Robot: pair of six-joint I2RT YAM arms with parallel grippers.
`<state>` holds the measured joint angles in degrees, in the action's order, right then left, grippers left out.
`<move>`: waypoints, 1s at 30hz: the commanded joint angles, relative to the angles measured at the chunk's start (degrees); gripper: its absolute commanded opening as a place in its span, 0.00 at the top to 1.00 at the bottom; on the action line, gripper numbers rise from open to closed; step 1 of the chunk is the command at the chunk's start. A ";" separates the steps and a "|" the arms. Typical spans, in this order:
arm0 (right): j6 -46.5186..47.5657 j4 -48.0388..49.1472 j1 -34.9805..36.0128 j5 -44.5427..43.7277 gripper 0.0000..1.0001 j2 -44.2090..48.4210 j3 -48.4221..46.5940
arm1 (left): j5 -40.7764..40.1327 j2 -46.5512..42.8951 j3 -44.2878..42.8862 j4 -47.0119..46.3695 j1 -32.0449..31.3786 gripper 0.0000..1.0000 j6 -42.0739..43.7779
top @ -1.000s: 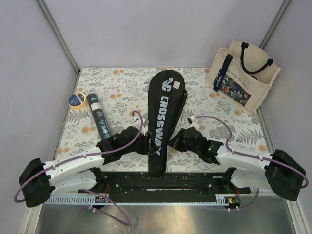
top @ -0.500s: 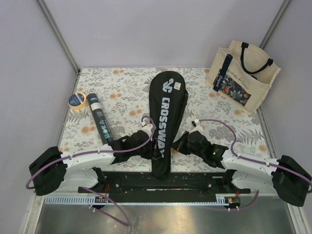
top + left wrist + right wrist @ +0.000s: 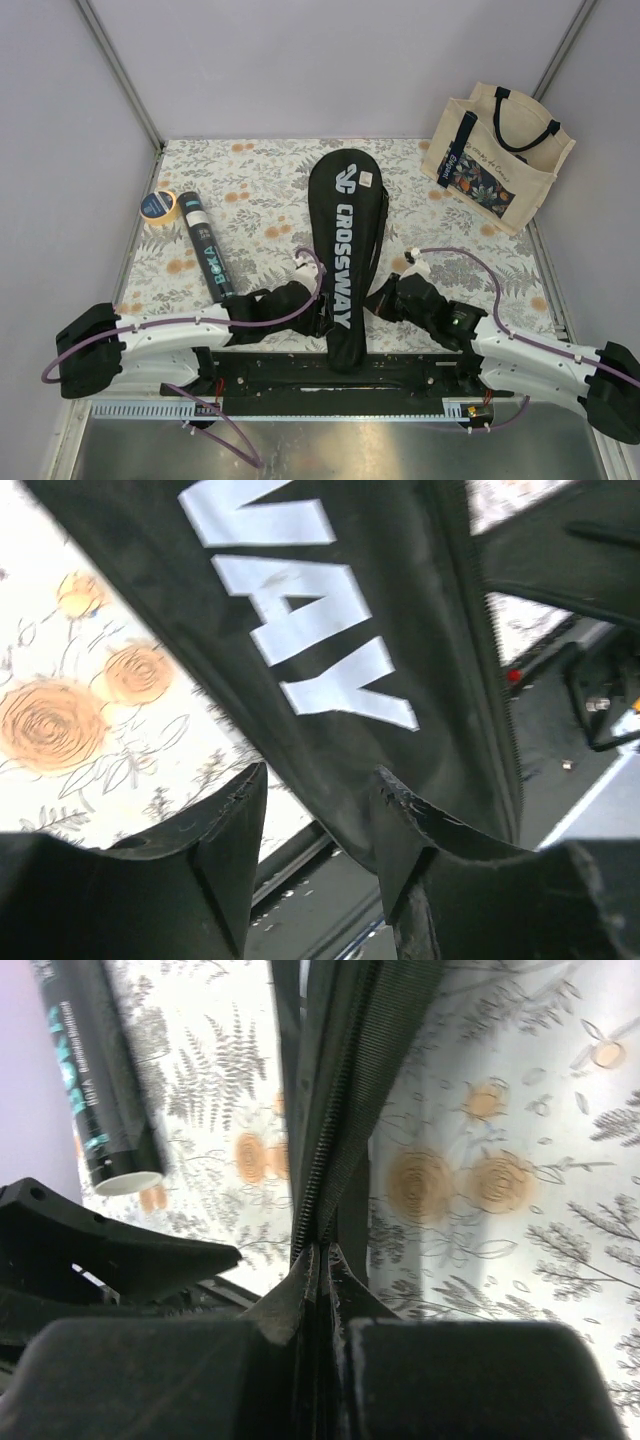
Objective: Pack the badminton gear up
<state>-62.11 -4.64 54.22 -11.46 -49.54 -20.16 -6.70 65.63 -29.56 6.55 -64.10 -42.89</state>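
Note:
The long black "CROSSWAY" racket bag (image 3: 348, 240) lies down the middle of the floral table, its narrow end over the black base plate. My right gripper (image 3: 372, 298) is shut on the bag's zipper edge (image 3: 335, 1110), with the fingertips pinched together (image 3: 320, 1250). My left gripper (image 3: 322, 312) is open at the bag's left edge. Its fingers stand apart (image 3: 315, 780), and the bag (image 3: 330, 600) lies just beyond the right finger. The black tube with teal lettering (image 3: 207, 252) lies at the left and also shows in the right wrist view (image 3: 95, 1070). No rackets or shuttlecocks are in view.
A yellow-rimmed tape roll (image 3: 158, 205) lies by the tube's far end. A cream tote bag with dark handles (image 3: 500, 155) stands at the back right corner. The black base plate (image 3: 300, 375) runs along the near edge.
The bag's narrow end has swung to the right and nearer the base plate. Both grippers have moved right with it, the right one still pinching the zipper edge.

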 commanded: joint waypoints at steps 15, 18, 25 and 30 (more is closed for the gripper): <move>0.50 10.79 0.54 4.96 1.00 -2.68 -2.34 | -5.70 -5.34 -1.72 0.40 -2.35 0.48 -1.41; -0.47 13.78 0.54 6.89 1.00 -1.53 -0.50 | -1.41 -4.63 -1.38 -4.06 -2.35 0.52 0.09; -1.88 14.51 0.63 5.94 1.00 -1.88 3.20 | 6.44 -1.92 -0.06 -14.99 -2.97 0.53 1.41; -2.49 -4.46 0.45 -6.10 0.87 1.98 2.67 | 2.66 6.43 0.20 -14.36 -2.97 0.54 0.18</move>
<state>-63.59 2.07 54.41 -7.81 -51.00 -16.71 -3.46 67.42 -29.43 -4.45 -66.85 -42.85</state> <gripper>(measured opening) 0.052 0.469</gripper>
